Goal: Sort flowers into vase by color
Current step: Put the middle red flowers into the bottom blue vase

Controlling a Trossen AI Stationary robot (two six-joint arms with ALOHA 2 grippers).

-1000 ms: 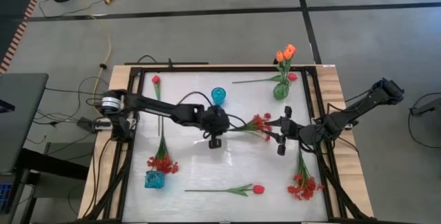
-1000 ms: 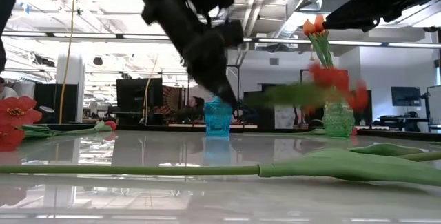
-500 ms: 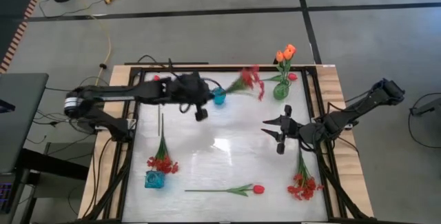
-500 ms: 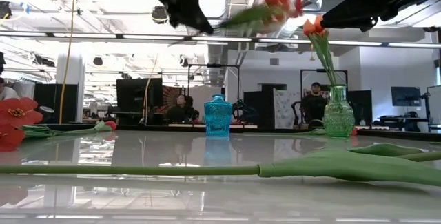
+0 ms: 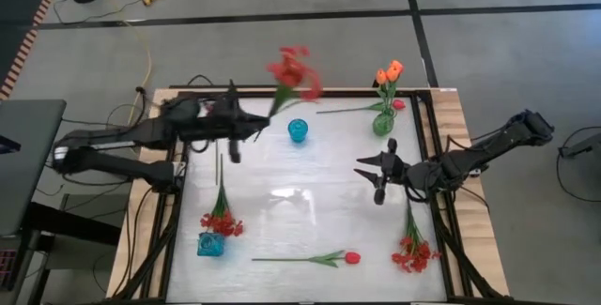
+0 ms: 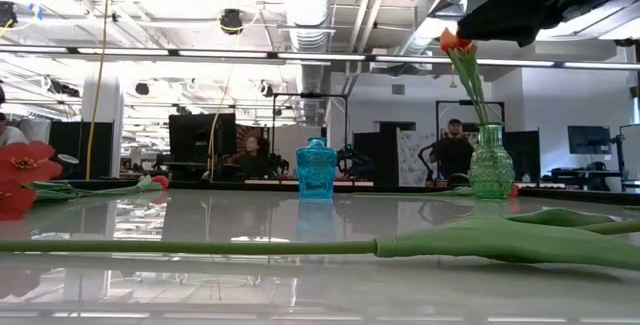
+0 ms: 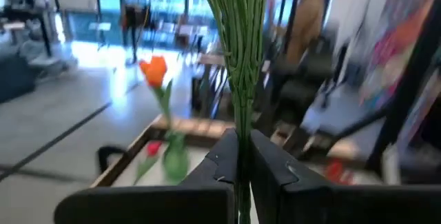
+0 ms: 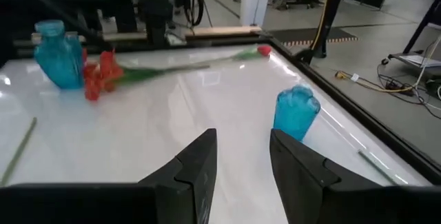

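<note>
My left gripper [image 5: 261, 122] is raised over the table's far left and shut on a spray of small red blossoms [image 5: 294, 68]; its green stems [image 7: 238, 45] rise between the fingers. Below it a blue vase [image 5: 298, 130] stands empty. At the far right a green vase [image 5: 382, 122] holds orange tulips [image 5: 388, 70]. My right gripper [image 5: 376, 175] hovers open over the table's right half, touching nothing. Another red spray [image 5: 222, 221] lies with its blossoms beside a second blue vase [image 5: 210, 244]. A red tulip [image 5: 352, 258] and a third spray [image 5: 413, 249] lie near the front edge. My left gripper pinches the spray's bundle of green stems [image 7: 240, 124] between its two fingers, well below the blossoms. The fingers lie level, pointing toward the table's right, across the stems. The spray is lifted clear and slants up and away from the fingers, blossoms on top.
A red-pink tulip [image 5: 398, 104] lies by the green vase's foot, its stem [image 5: 347, 110] pointing left. A loose stem [image 5: 220, 169] lies at the left. A black frame [image 5: 441, 202] borders the white tabletop. The middle of the table is bare.
My left gripper has risen from the table's middle and drawn back toward the far left corner, tipping from pointing down to level. The red spray came with it, lifted off the table and swung up into the air above the blue vase.
</note>
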